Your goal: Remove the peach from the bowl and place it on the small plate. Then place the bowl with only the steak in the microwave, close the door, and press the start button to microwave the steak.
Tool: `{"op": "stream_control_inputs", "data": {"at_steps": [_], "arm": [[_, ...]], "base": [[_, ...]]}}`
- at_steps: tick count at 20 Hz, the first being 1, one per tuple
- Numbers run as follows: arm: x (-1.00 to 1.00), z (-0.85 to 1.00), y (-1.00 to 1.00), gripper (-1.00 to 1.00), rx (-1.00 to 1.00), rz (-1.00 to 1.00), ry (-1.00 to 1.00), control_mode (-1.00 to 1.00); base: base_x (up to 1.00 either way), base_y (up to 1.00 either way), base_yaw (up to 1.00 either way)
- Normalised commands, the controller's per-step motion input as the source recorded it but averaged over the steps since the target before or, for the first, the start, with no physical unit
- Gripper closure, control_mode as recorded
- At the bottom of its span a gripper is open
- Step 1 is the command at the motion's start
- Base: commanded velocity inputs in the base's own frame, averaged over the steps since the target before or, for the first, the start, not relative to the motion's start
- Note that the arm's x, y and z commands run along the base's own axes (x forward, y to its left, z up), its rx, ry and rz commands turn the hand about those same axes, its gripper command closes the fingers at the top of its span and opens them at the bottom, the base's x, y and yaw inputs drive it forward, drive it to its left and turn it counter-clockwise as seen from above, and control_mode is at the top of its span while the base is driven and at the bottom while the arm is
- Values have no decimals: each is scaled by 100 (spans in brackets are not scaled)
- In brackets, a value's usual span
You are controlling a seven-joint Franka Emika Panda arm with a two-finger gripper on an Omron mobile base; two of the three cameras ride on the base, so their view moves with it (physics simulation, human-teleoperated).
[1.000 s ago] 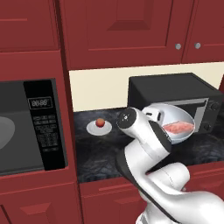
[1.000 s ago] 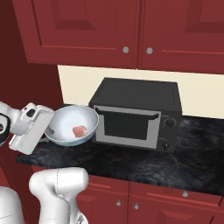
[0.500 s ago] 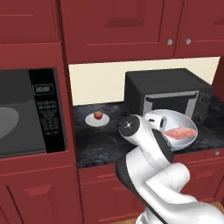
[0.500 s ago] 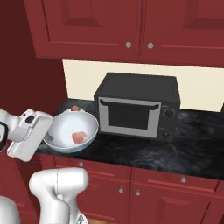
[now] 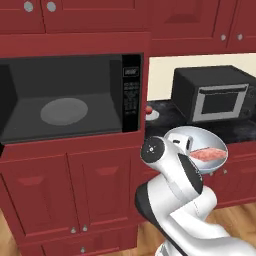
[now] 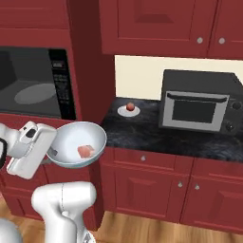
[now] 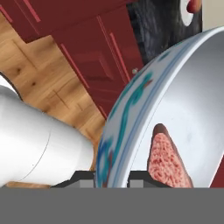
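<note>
Pinching the rim of the round white bowl with the faint blue pattern (image 7: 131, 109), one dark fingertip (image 7: 83, 177) outside the wall and the other inside, at the bottom centre of the hand view; two-finger gripper (image 7: 111, 178) closed on that rim. Carrying the bowl (image 6: 78, 149) in the air at lower left of the right base view, beside the white hand, clear of the black speckled counter (image 6: 142, 130) and in front of the red lower cabinet doors (image 6: 142, 190). Lying inside, near the bottom of the bowl, the flat pinkish-red slab of raw steak (image 7: 166, 159), seen again at centre right of the left base view (image 5: 209, 154).

Sitting apart at upper middle of the right base view: the small round reddish-orange peach (image 6: 129, 106) on the small flat white plate (image 6: 129, 112), on the counter between the red cabinet column and the black-and-silver countertop oven (image 6: 201, 102). So, judging by this, finished with the peach step and working on the transfer of the bowl.

Standing open at upper left of the left base view: the large black built-in microwave (image 5: 70, 95), cavity exposed, grey glass turntable disc (image 5: 64, 111) bare, keypad strip (image 5: 131, 95) at its right edge. Door itself hard to make out at the far left edge.

Next move, as a judgement: raising the bowl to cavity height, keeping it level so the steak is not sliding out, swinging it left past the keypad edge, and lowering it onto the turntable before releasing. Risk: clipping the cavity frame with the far rim.
</note>
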Motion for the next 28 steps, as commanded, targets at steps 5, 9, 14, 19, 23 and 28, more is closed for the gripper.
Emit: {"op": "stream_control_inputs", "data": {"at_steps": [5,9,14,19,23,28], "arm": [[0,0,0,100,0,0,0,100],[0,0,0,100,0,0,0,100],[0,0,0,100,0,0,0,100],[0,0,0,100,0,0,0,100],[0,0,0,100,0,0,0,100],[0,0,0,100,0,0,0,100]], "base": [[31,100,-3],[19,48,0],[24,25,1],[-23,16,1],[-77,9,0],[-42,25,0]]}}
